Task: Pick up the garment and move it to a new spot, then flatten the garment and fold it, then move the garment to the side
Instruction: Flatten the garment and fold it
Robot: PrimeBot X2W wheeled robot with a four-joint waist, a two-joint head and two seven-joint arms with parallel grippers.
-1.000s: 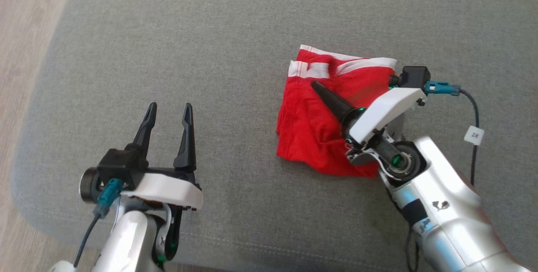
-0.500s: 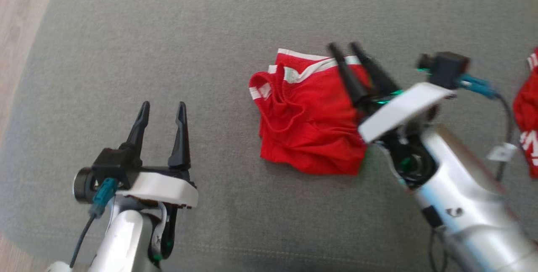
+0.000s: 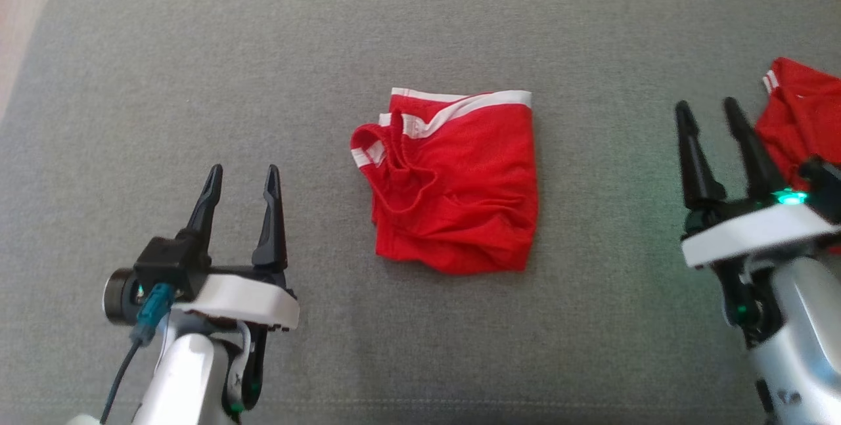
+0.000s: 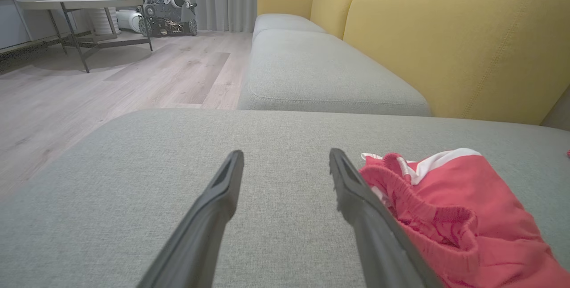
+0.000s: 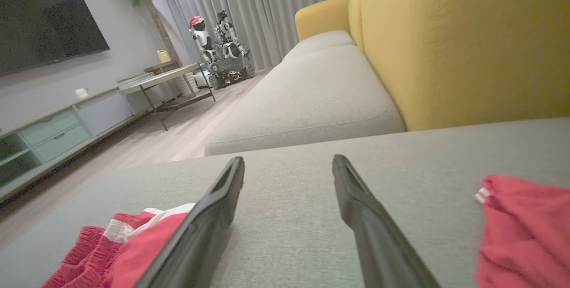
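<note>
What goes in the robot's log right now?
left gripper: open, empty | right gripper: open, empty | shorts: folded on cushion, not held | other red cloth: far right

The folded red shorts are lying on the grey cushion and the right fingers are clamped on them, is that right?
No. The folded red shorts are lying on the grey cushion, but the right gripper is open, its fingers apart from them and holding nothing. The head view shows it.
</note>
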